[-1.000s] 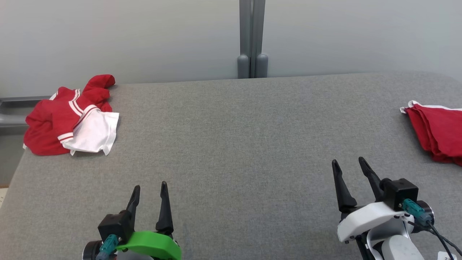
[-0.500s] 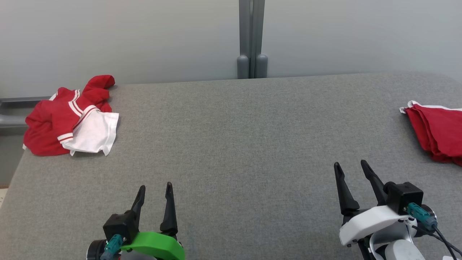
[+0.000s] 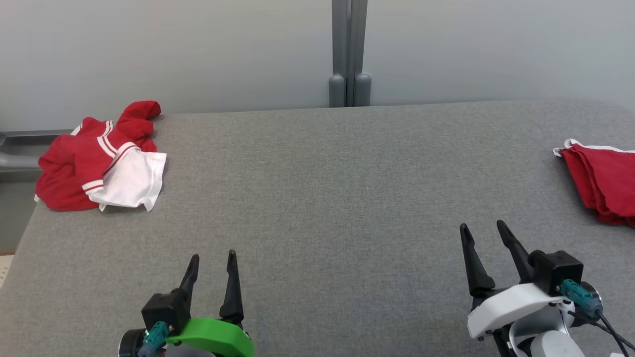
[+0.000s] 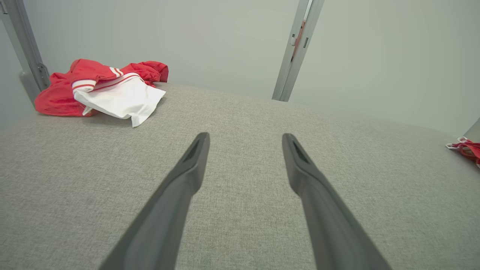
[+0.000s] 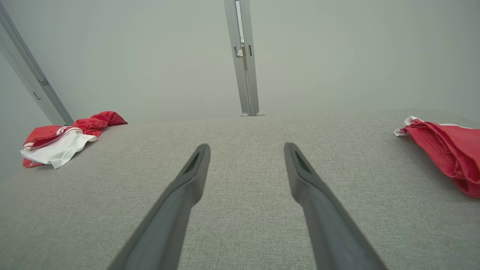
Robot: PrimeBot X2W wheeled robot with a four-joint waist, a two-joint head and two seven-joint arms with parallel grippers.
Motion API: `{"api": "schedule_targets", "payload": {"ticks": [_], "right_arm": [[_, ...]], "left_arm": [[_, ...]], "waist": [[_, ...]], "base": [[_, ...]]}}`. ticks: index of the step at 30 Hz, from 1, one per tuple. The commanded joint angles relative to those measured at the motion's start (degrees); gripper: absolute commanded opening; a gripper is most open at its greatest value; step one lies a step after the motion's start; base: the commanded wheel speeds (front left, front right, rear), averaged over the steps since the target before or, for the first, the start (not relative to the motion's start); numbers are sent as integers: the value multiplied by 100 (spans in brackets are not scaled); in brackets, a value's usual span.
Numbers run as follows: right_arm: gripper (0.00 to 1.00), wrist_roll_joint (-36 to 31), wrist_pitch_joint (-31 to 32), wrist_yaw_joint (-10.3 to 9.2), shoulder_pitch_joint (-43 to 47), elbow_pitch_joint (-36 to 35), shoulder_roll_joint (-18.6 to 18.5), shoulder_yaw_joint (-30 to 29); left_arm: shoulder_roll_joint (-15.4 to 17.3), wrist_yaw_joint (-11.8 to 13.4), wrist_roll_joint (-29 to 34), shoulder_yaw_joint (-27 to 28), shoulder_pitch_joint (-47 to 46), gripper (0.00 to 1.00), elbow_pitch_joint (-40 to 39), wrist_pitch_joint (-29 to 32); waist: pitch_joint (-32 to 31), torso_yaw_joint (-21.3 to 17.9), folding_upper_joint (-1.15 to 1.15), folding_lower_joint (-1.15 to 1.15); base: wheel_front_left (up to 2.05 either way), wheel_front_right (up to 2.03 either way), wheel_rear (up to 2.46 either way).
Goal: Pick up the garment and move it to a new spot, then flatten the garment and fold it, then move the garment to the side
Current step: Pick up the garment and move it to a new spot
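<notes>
1. A grey woven-fabric tabletop [image 3: 317, 198] spreads across the head view; its far right corner is rounded.
2. Behind it stands a plain, pale wall [image 3: 198, 49].
3. A grey upright post [image 3: 349, 44] splits the wall near the middle. Two rounded grey caps [image 3: 337, 90] sit at its foot, right at the table's far edge.
4. A grey rail [image 3: 15, 161] runs along the wall past the table's left edge.
5. A folded red cloth pile [image 3: 605, 183] with white trim lies at the table's right side, cut off by the picture's edge.
6. In the right wrist view, a second grey post [image 5: 33, 86] slants up the left.

Crumpled red-and-white garment [image 3: 99, 163] in a heap at far-left corner of the grey table [image 3: 317, 198]
</notes>
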Motion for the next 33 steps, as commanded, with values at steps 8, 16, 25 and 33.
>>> {"api": "schedule_targets", "payload": {"ticks": [8,16,25,33], "right_arm": [[100,-25,-23,-9,122,-152,-14,35],[100,67,-71,-9,-57,-129,-14,173],[100,50,-12,-9,-443,117,-25,641],[100,103,-61,-9,-774,359,-20,879]], "left_arm": [[21,-15,84,-15,-200,100,-46,-1],[117,18,129,72,-316,100,-162,-1],[131,154,59,396,-89,100,-444,-1],[87,151,138,560,101,100,-671,-1]], "waist": [[65,823,0,0],[168,2163,0,0],[333,2865,0,0],[376,2890,0,0]], "base": [[0,0,0],[0,0,0],[0,0,0],[0,0,0]]}}
